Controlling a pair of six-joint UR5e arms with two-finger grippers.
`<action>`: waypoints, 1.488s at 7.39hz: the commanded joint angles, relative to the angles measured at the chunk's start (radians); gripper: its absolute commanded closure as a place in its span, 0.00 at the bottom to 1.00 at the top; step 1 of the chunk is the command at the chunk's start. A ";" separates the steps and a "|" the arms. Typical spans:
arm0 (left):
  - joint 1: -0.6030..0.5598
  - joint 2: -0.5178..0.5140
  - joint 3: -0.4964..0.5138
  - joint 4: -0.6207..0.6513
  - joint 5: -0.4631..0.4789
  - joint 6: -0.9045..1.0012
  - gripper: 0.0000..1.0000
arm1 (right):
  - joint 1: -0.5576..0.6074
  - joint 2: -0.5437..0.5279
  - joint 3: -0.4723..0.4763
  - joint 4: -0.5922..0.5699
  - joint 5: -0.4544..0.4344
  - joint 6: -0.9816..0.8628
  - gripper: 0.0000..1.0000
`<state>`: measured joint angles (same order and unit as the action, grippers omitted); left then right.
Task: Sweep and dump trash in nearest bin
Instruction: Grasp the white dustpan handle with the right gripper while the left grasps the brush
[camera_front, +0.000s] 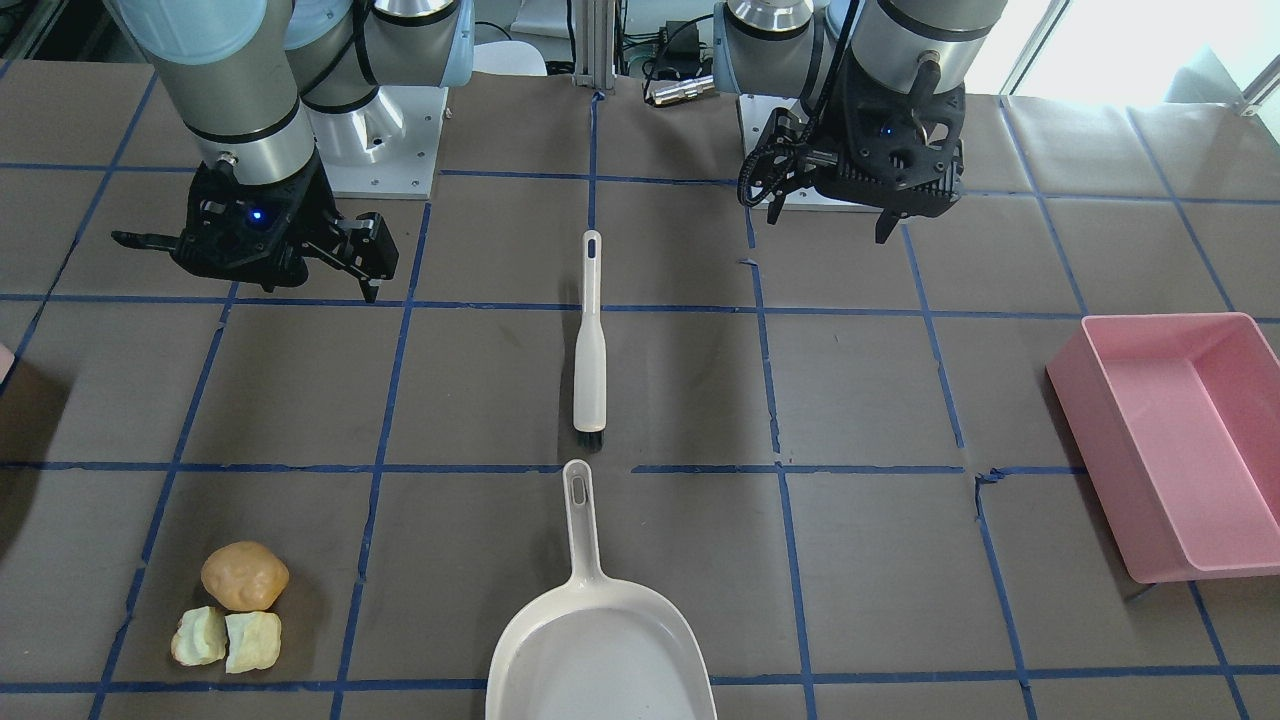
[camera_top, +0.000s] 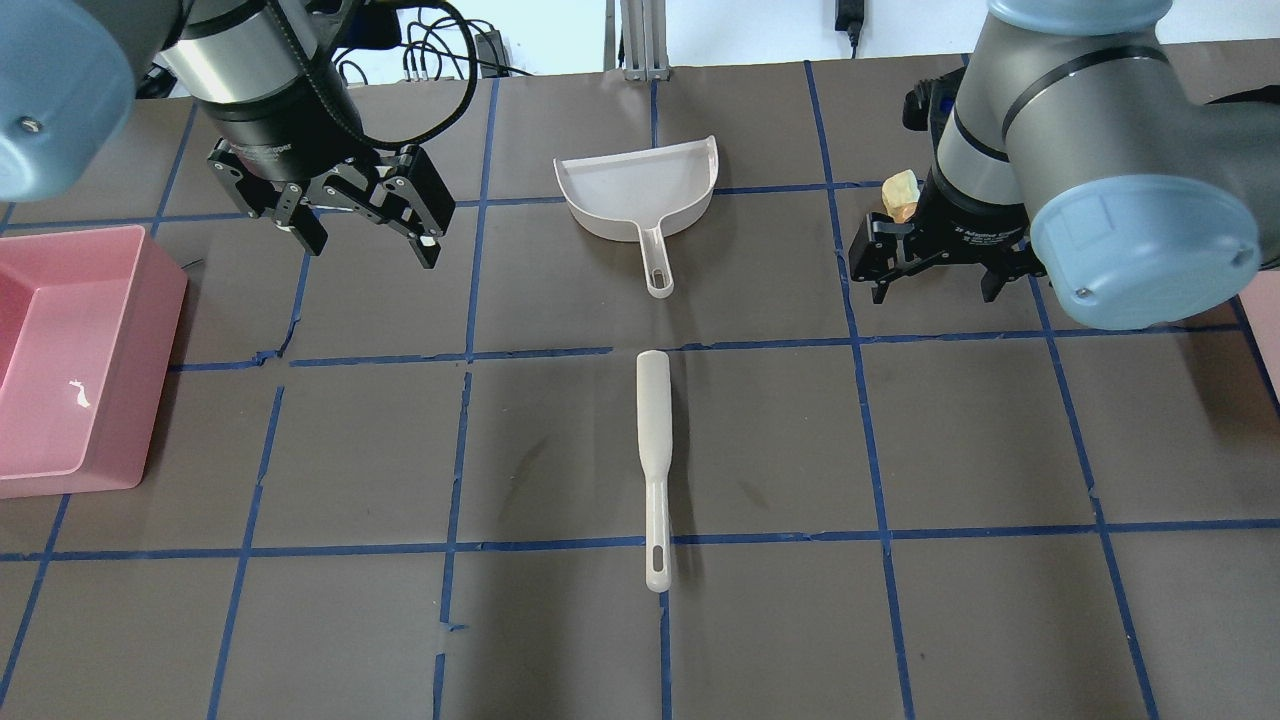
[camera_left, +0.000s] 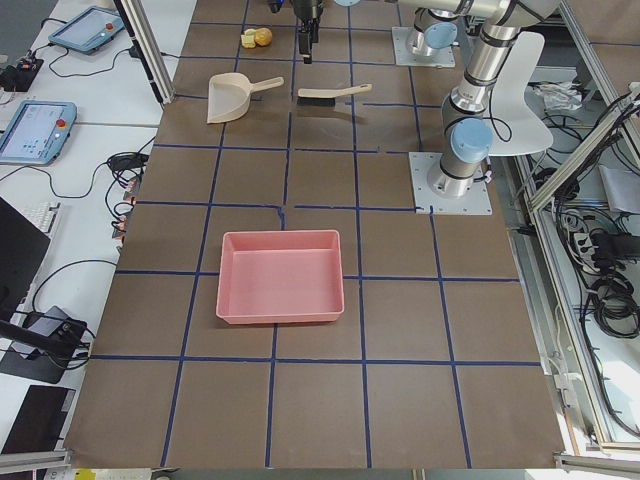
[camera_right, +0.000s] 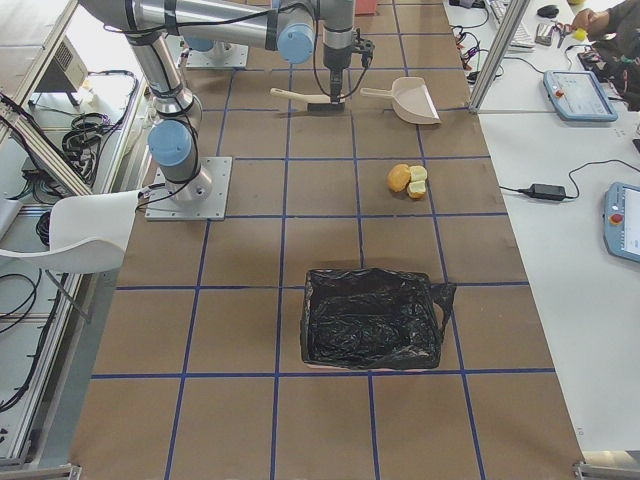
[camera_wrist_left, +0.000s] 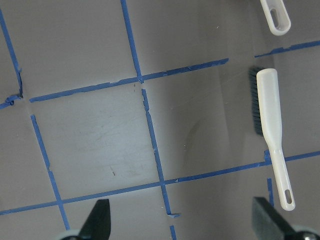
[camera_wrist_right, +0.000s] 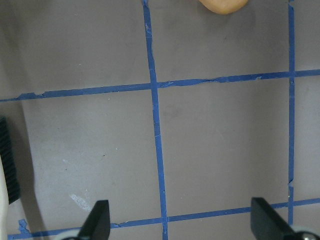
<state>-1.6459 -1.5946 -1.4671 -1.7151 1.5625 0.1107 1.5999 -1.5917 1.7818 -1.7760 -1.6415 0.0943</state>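
While the left gripper (camera_top: 372, 245) and right gripper (camera_top: 937, 290) hang over the table (camera_front: 850, 400), fingers spread, the trash (camera_front: 245, 575) lies clustered near the right one, well apart from the dustpan (camera_front: 600, 650).

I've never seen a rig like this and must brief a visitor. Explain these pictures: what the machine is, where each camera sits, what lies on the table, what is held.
Two robot arms stand at a table gridded with blue tape. Each ends in a two-finger gripper: the left gripper and the right gripper. Both are open and hold nothing.

There are six cameras: one faces the robot from across the table, one looks down from behind it, one sits at each table end, and one rides on each wrist.

On the table lie a brush, a dustpan, a tan lump with two pale chunks beside it, a pink bin toward the robot's left, and a black-lined bin toward its right.
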 joint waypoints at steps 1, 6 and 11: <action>0.000 -0.002 -0.002 0.000 -0.004 0.003 0.00 | 0.000 -0.005 0.004 0.004 0.003 0.005 0.00; -0.236 -0.010 -0.252 0.118 -0.070 -0.201 0.00 | 0.035 0.092 -0.103 -0.009 0.100 0.071 0.00; -0.461 -0.198 -0.561 0.618 -0.120 -0.443 0.00 | 0.248 0.535 -0.433 -0.173 0.095 0.292 0.00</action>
<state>-2.0499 -1.7312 -1.9966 -1.2029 1.4616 -0.2474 1.8003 -1.1736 1.4411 -1.9134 -1.5453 0.3405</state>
